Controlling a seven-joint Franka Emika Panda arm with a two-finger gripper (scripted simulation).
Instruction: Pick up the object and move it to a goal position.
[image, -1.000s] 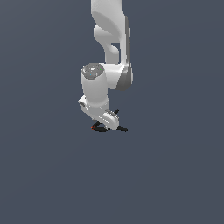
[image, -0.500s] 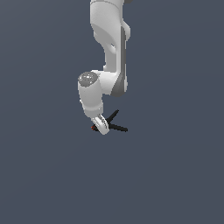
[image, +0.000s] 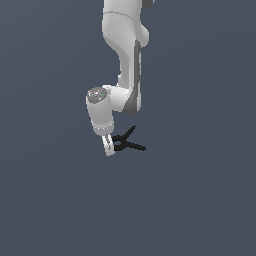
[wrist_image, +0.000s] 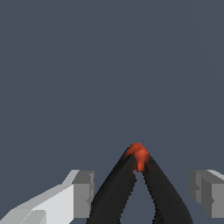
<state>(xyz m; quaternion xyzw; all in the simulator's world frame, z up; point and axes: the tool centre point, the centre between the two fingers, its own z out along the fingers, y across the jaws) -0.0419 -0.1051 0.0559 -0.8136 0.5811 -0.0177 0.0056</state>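
Gripper: the gripper (wrist_image: 142, 192) is spread, one finger (wrist_image: 83, 189) on each side of the clamp with a clear gap showing between the right pad and the black arms, so nothing is pinched.
Object: the black spring clamp (wrist_image: 139, 183) sits between the fingers, its red tip (wrist_image: 138, 155) pointing away from the wrist camera.
Step in hand: judged as closing for the grasp; the fingers should squeeze evenly across the two black arms near the looped middle, centred, so the clamp does not pivot or slip out.
Exterior view: the gripper (image: 108, 146) meets the clamp (image: 126, 143), whose handles splay toward the exterior view's right.
Hidden: the clamp's loop is cut off in the wrist view; no supporting surface, edge or goal marker can be made out.
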